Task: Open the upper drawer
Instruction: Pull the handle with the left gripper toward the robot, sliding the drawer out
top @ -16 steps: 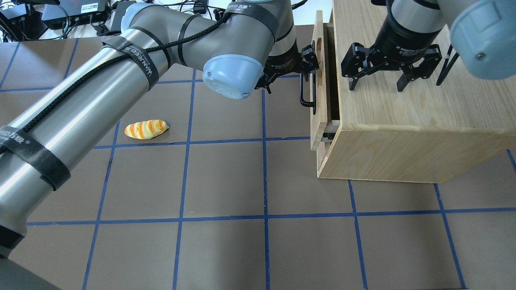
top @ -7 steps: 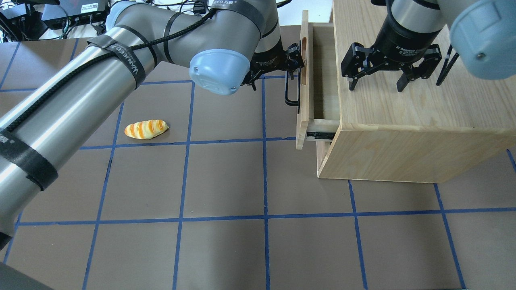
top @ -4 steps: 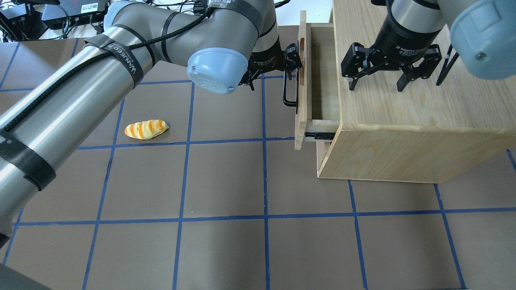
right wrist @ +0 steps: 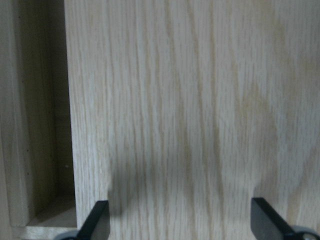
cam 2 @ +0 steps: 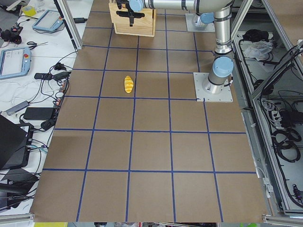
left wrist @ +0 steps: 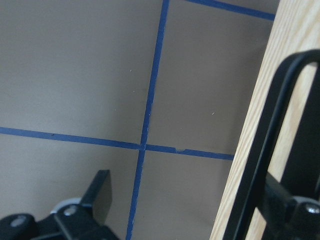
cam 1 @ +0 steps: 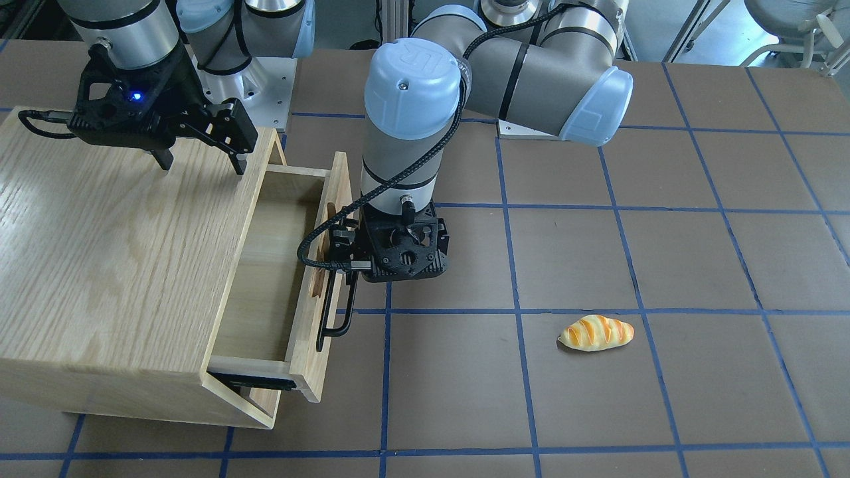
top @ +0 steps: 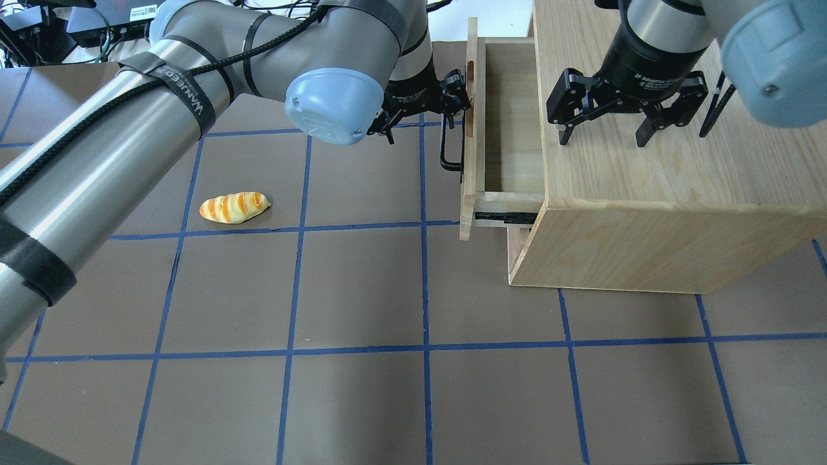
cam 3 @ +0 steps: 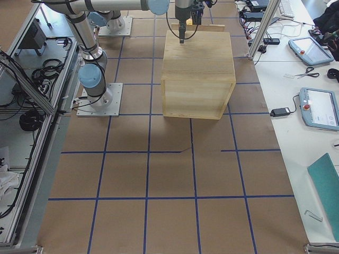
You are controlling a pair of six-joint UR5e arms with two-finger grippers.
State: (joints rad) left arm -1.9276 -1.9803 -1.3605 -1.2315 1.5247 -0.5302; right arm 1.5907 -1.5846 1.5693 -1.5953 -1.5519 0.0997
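The upper drawer (top: 510, 129) is light oak and stands pulled partly out of the oak cabinet (top: 646, 194); its inside looks bare. Its front panel (cam 1: 332, 219) carries a black bar handle (top: 446, 145). My left gripper (top: 452, 106) is at that handle with its jaws apart. In the left wrist view the handle (left wrist: 265, 150) runs between the fingers, with the right finger (left wrist: 295, 210) behind the bar. My right gripper (top: 604, 139) is open, fingertips down on the cabinet's top (right wrist: 190, 125).
A toy bread loaf (top: 234, 207) lies on the brown, blue-taped table to the left arm's side, well away from the drawer. A lower drawer front shows under the open one at the cabinet's near corner (cam 1: 262, 398). Cables and electronics lie past the table's far edge.
The upper drawer has slid further out of the cabinet, toward the overhead view's left. My left gripper moved with the handle. The right gripper has stayed on the cabinet top.
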